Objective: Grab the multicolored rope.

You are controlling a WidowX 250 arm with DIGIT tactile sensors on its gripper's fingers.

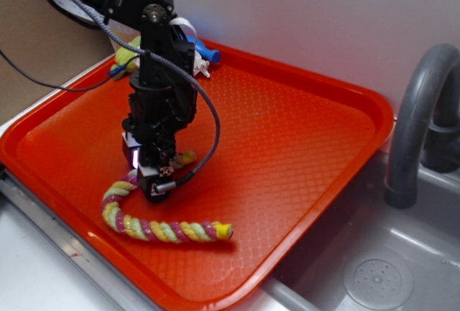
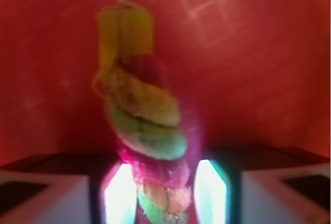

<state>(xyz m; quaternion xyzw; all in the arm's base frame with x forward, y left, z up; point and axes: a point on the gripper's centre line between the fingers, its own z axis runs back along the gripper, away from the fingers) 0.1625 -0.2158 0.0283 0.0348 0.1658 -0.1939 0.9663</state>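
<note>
Multicolored rope is being straddled by the gripper; fingers parted either side, not clamped. Should be closed squarely mid-strand, low against the tray.

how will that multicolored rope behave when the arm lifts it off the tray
Probably floppy: the multicolored rope lies in a loose curve on the red tray, so both ends should sag. Its twisted, fuzzy strands likely grip rather than slip. In the wrist view it sits between the fingers of the tool, near one end, so it may dangle unevenly.
</note>
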